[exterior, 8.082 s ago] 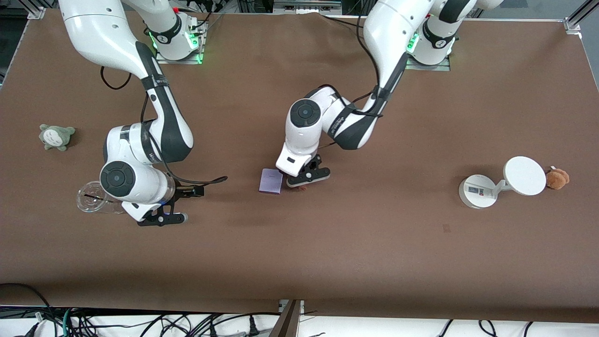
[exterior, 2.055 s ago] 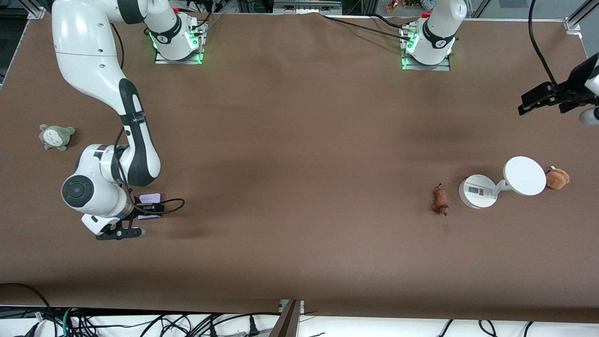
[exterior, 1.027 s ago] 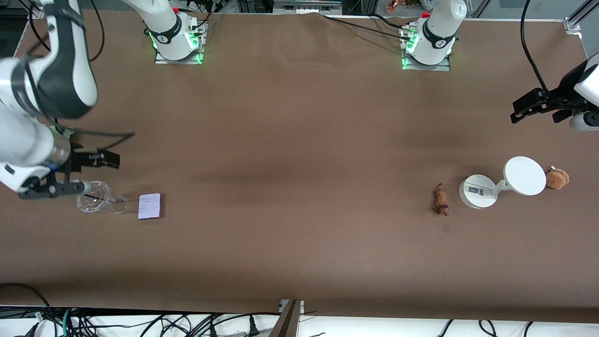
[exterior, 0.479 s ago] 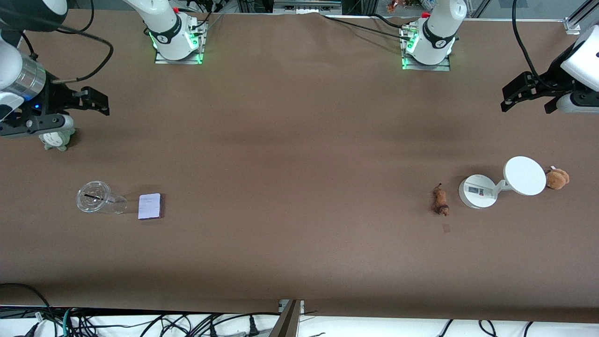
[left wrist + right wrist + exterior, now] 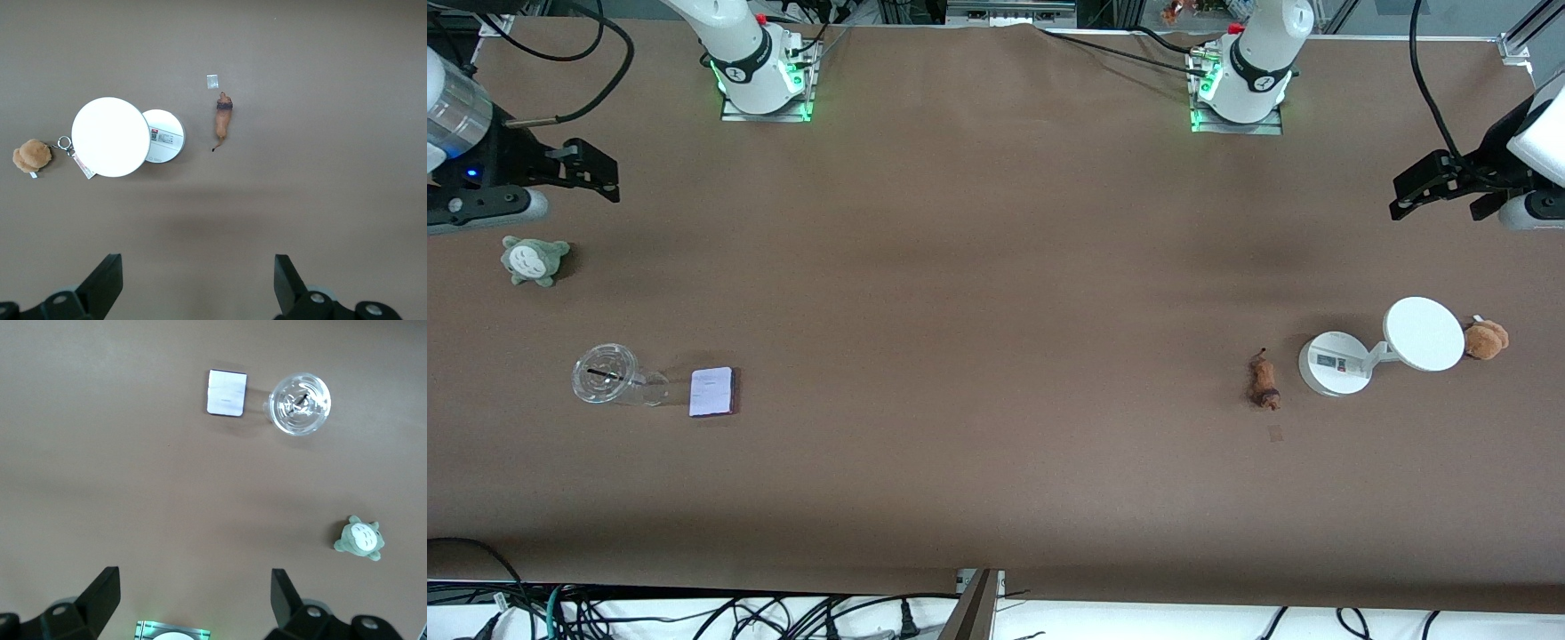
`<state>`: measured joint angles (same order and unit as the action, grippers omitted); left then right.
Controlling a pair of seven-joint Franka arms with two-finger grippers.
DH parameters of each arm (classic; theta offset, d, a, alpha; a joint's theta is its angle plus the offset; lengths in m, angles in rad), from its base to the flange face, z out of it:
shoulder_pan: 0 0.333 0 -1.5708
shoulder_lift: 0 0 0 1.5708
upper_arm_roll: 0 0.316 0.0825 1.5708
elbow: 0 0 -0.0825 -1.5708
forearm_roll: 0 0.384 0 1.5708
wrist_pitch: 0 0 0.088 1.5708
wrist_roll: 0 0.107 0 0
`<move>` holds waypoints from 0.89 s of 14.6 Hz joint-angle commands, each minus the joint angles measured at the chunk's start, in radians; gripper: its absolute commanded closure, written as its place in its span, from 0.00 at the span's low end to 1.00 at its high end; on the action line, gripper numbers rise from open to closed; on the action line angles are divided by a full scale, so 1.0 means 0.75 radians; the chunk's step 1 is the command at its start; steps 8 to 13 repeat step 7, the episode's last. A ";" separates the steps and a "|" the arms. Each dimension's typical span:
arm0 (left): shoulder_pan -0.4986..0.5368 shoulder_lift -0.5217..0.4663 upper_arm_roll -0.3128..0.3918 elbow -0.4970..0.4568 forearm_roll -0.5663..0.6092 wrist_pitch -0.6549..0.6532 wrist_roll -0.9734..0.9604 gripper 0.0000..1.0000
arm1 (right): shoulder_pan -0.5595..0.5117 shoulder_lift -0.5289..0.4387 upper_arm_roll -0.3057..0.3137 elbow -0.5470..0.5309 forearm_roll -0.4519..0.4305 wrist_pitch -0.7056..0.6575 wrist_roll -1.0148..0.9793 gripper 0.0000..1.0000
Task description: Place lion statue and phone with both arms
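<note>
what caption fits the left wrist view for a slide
Open left pincer high over the lion, which lies beside the white stand.

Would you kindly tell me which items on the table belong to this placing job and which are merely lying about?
Belonging to the job:
lion statue
phone

Just lying about:
clear cup
grey-green plush toy
white stand
brown plush toy

No legible text anywhere. White round-based stand [image 5: 1334, 363] near the left arm's end of the surface carries a small label with red and dark marks, too small to read. Phone [image 5: 712, 391] face shows a faint line of print, unreadable. Small pale tag [image 5: 212, 81] on the surface beside the lion statue [image 5: 1263, 380]: blank as far as I can tell.
</note>
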<state>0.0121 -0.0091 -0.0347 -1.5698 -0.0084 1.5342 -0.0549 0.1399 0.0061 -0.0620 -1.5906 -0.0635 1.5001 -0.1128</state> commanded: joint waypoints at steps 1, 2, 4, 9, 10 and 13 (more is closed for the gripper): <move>0.006 -0.006 -0.007 0.007 0.001 -0.004 -0.007 0.00 | -0.013 0.010 0.003 0.016 -0.009 -0.035 0.017 0.00; 0.006 -0.006 -0.011 0.007 0.001 -0.006 -0.005 0.00 | -0.013 0.018 0.001 0.020 -0.009 -0.035 0.018 0.00; 0.006 -0.006 -0.011 0.007 0.001 -0.006 -0.005 0.00 | -0.013 0.041 -0.001 0.055 -0.001 -0.035 0.018 0.00; 0.006 -0.006 -0.015 0.009 0.001 -0.043 -0.007 0.00 | -0.013 0.063 0.001 0.084 -0.001 -0.035 0.009 0.00; 0.006 -0.006 -0.015 0.009 0.001 -0.043 -0.007 0.00 | -0.013 0.063 0.001 0.084 -0.001 -0.035 0.009 0.00; 0.006 -0.006 -0.015 0.009 0.001 -0.043 -0.007 0.00 | -0.013 0.063 0.001 0.084 -0.001 -0.035 0.009 0.00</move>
